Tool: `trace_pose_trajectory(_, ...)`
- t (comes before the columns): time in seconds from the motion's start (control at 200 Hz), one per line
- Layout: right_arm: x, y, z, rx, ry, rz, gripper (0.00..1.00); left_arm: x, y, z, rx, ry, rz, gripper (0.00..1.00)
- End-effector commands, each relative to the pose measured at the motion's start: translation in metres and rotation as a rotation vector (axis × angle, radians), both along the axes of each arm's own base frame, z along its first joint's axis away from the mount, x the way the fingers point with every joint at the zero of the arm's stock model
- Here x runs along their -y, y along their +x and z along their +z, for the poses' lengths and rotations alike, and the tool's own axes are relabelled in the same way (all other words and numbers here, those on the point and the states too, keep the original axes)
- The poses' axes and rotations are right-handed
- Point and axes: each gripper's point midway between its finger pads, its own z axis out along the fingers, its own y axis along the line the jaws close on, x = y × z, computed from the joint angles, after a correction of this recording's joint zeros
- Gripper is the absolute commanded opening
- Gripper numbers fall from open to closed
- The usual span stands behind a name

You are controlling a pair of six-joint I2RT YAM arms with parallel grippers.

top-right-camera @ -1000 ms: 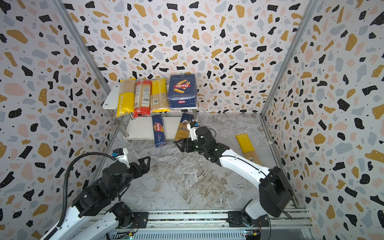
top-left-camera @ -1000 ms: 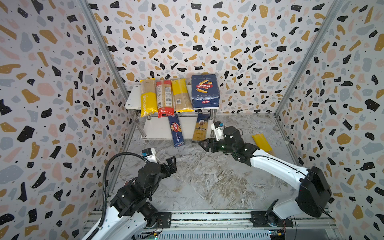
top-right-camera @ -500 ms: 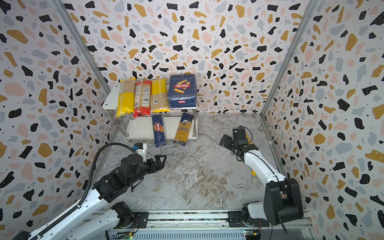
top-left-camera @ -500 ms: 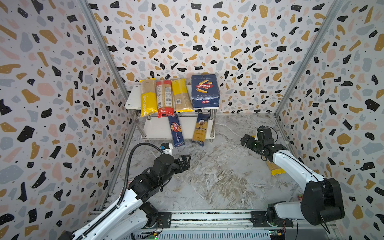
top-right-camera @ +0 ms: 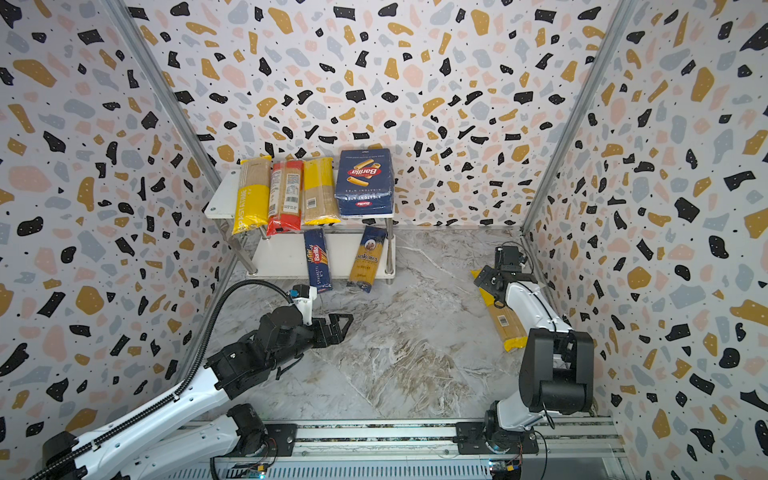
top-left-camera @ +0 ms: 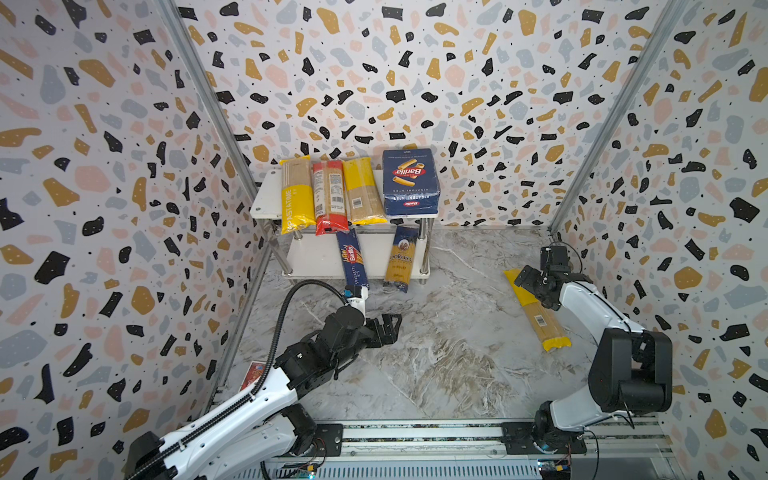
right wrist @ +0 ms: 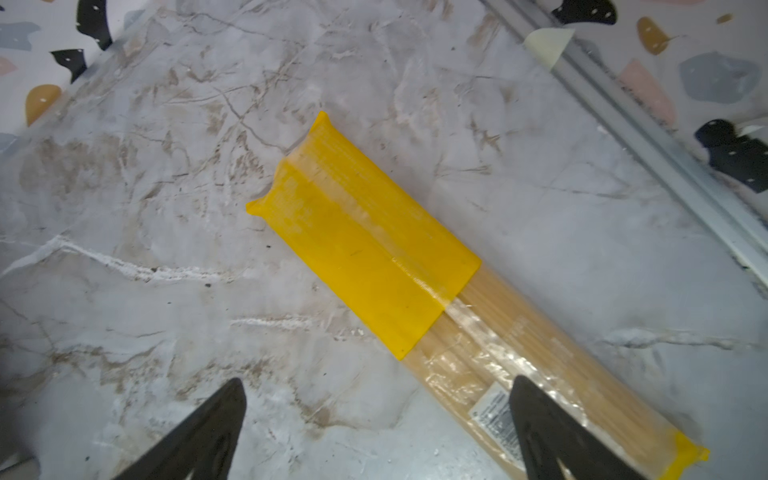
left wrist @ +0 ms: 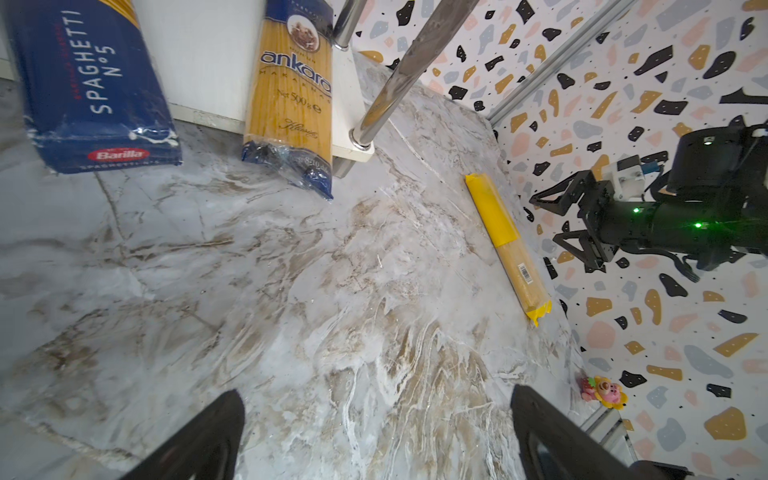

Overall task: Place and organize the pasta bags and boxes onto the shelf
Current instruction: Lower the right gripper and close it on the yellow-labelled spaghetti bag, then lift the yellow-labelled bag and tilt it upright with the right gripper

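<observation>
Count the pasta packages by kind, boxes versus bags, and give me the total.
Boxes: 2, rigatoni box, spaghetti box
Bags: 5, PASTATIME bag, red-ended bag, yellow-ended shelf bag, ankara bag, yellow-ended floor bag
Total: 7

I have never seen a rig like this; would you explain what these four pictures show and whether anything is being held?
Two robot arms work on a marble surface. Two pictures come from a camera pair overhead; the others from a camera on each wrist. The shelf holds three bags and a rigatoni box on top; a spaghetti box and an ankara bag jut from its lower board. One yellow bag lies on the surface below the right gripper. Both it and the left gripper are open, holding nothing.
</observation>
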Motion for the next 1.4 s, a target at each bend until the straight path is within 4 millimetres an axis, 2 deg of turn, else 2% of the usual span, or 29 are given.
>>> trace_pose_trajectory(0.0, 0.026, -0.018, -0.005, -0.069, -0.020, -0.052, 0.99, 0.018, 0.000, 0.004, 0.024, -0.042, -0.065, 1.00)
trace_pose_trajectory(0.2, 0.051, -0.023, -0.031, -0.079, 0.071, -0.099, 0.99, 0.028, -0.002, 0.002, 0.022, -0.040, -0.105, 1.00)
trace_pose_trajectory(0.35, 0.047, -0.018, -0.043, -0.074, 0.146, -0.047, 0.99, 0.018, -0.001, 0.005, 0.041, -0.029, -0.071, 1.00)
trace_pose_trajectory(0.516, 0.052, -0.023, -0.057, -0.102, 0.152, -0.038, 0.99, 0.014, -0.004, 0.005, 0.040, -0.035, -0.062, 1.00)
trace_pose_trajectory(0.751, 0.015, -0.019, -0.069, -0.072, 0.308, 0.109, 0.99, 0.006, -0.004, 0.005, 0.052, -0.025, -0.038, 1.00)
trace_pose_trajectory(1.111, -0.053, -0.025, -0.077, -0.160, 0.234, 0.265, 0.99, 0.000, -0.007, 0.010, 0.057, -0.031, -0.022, 1.00)
trace_pose_trajectory(1.171, -0.058, -0.026, -0.078, -0.192, 0.165, 0.280, 0.99, 0.000, -0.008, 0.010, 0.058, -0.034, -0.023, 1.00)
trace_pose_trajectory(1.261, -0.054, -0.027, -0.079, -0.237, 0.070, 0.258, 0.99, -0.002, -0.009, 0.011, 0.060, -0.033, -0.021, 1.00)
trace_pose_trajectory(1.397, -0.055, -0.021, -0.075, -0.243, 0.036, 0.237, 0.99, -0.005, -0.011, 0.014, 0.069, -0.028, -0.022, 1.00)
